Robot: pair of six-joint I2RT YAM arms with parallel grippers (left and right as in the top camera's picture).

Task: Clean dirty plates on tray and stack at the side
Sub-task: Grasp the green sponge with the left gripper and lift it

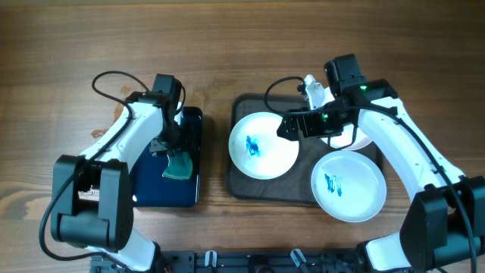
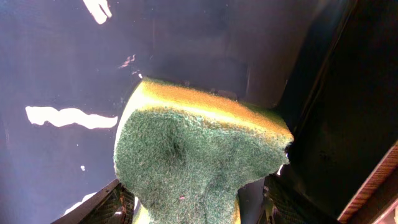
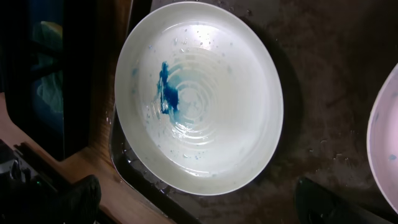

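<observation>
Three white plates lie on the dark grey-brown tray [image 1: 241, 184]. The left plate [image 1: 263, 144] has a blue smear, as does the front right plate [image 1: 348, 186]. The back right plate [image 1: 358, 139] is mostly hidden under my right arm. My right gripper [image 1: 289, 125] hovers open and empty over the left plate's right rim. In the right wrist view the plate [image 3: 199, 93] lies ahead of the spread fingers [image 3: 199, 208]. My left gripper [image 1: 173, 152] is closing on a green-and-yellow sponge [image 1: 180, 167] over the dark-blue tray [image 1: 161, 189]. The sponge [image 2: 193, 155] takes up the lower middle of the left wrist view.
The edge of another plate [image 3: 385, 143] shows at the right in the right wrist view. Bare wooden table [image 1: 61, 61] surrounds both trays.
</observation>
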